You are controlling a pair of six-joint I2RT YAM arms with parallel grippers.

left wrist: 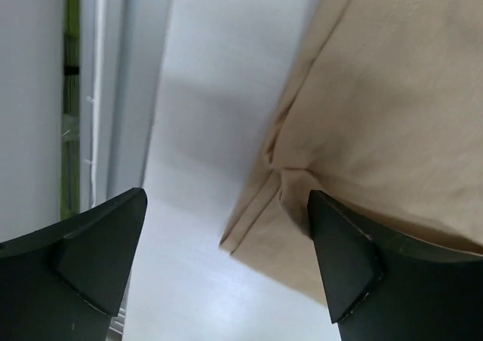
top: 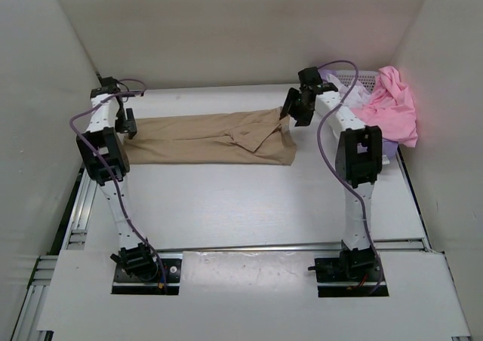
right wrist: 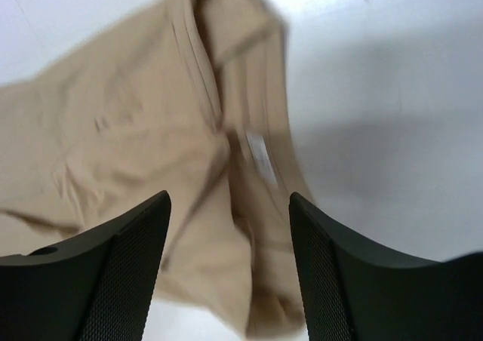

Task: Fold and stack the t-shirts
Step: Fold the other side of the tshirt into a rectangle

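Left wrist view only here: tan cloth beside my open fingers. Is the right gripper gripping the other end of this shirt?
Observer: No. The right gripper is open, hovering over the collar end of the tan t-shirt.
Operator: How is the shirt lying?
Observer: The top camera shows it as a long narrow band across the table, running between the left gripper and the right one.
Operator: Where is the next shirt?
Observer: A pink t-shirt is heaped on the white mesh basket in the far right corner.
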